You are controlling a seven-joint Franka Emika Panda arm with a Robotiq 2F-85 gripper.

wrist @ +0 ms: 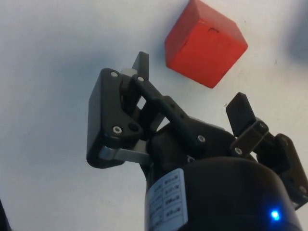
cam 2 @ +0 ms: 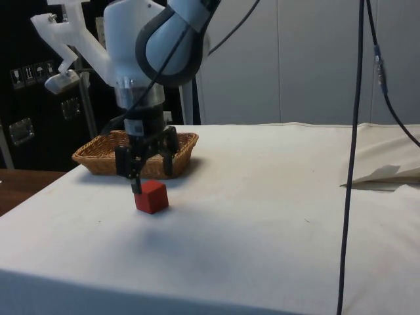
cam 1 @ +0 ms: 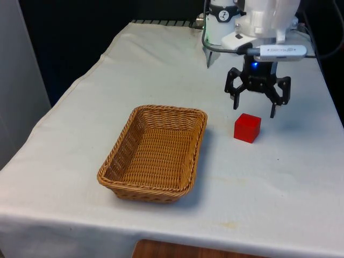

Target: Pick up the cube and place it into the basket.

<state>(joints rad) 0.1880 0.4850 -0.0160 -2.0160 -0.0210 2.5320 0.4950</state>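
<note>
We see the black two-finger gripper (cam 1: 255, 109) hanging above the white cloth (cam 1: 161, 64) with its fingers spread wide apart and nothing between them. The red cube (cam 1: 247, 128) sits on the cloth just below and in front of the fingertips; in the front view it lies at about six o'clock from the gripper, slightly toward the front view's left of the gripper's centre. From the side, the gripper (cam 2: 151, 183) hovers just above the cube (cam 2: 151, 197), one fingertip coming down close to the cube's top edge; we cannot tell from there whether it touches. In the wrist view the cube (wrist: 205, 43) lies ahead of the gripper (wrist: 190, 82) and outside the gap between the fingers (wrist: 140, 67), one corner turned toward them, so it is not yet enclosed.

The woven wicker basket (cam 1: 132, 126), rectangular and shallow, rests on the cloth well apart from the cube, at about eight o'clock from it in the front view. In the side view the basket (cam 2: 91, 156) stands behind the gripper, partly hidden by it. A black cable (cam 2: 354, 157) hangs down in the side view's foreground.
</note>
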